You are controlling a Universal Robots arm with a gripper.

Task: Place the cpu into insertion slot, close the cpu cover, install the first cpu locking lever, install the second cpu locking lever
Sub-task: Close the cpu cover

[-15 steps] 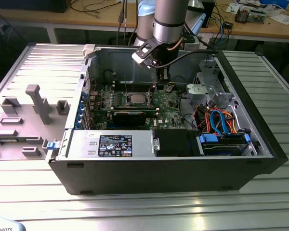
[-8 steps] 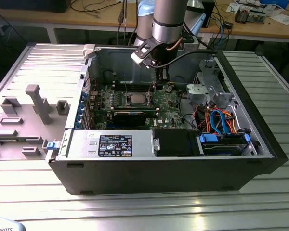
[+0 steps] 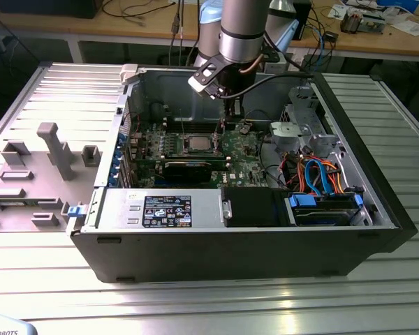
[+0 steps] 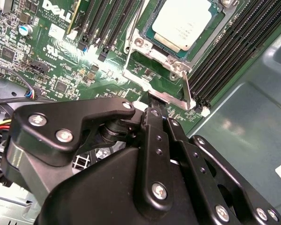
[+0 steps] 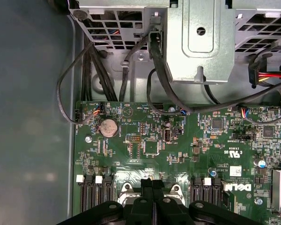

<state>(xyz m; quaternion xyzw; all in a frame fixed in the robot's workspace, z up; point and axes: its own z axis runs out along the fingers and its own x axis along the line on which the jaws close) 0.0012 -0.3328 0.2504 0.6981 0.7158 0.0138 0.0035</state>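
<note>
The gripper is clenched, its two black fingers pressed together with the tips down at the metal edge of the insertion slot. I cannot tell whether anything thin is pinched between them. Just beyond the tips the cpu lies flat in that slot: a small square chip with a pale silvery-grey top, with the thin silver cpu cover standing open beside it. Long black slots flank it on the green board inside the open computer case.

Ribbed metal table, cluttered wooden workbench behind.
</note>
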